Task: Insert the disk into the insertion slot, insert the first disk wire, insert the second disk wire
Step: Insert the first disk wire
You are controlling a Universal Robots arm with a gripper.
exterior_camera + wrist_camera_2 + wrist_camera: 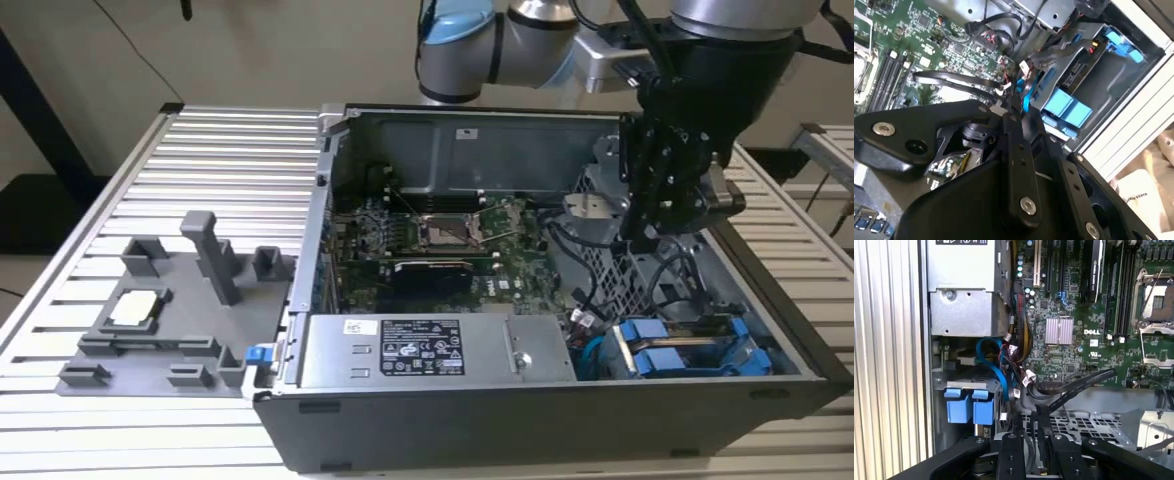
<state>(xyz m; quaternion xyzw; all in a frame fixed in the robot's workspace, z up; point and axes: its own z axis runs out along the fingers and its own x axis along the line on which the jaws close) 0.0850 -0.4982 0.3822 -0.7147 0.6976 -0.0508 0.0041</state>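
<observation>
**Finding 1: the disk.** The disk (667,358) sits in its blue carrier, down in the insertion slot (964,385) of the drive cage. This is at the corner of the open case on the exterior view's right, just beside the power-supply box (420,345). In the first wrist view its two blue tabs stand proud of the bay. I judge the insertion step done.

**Finding 2: the tool.** Your gripper (1032,452) hangs inside the case over the perforated metal plate (1079,422), between the motherboard (1094,357) and the drive cage. Its fingers are drawn close together. A black flat wire (1074,390) runs from over the motherboard down into the narrow gap between them. It appears pinched there, though the contact itself is hidden behind the fingers.

**Finding 3: step in hand.** I judge this to be the first disk wire. I cannot make out any plug seated at the disk. Loose cables (1009,365), blue and black, crowd the space beside the carrier.

**Requirement.** Bring the plug square to the drive's socket and thread it past that tangle without snagging. The wire is limp and will likely bend off line, so you need a grip close to the plug and a light, straight push.
</observation>
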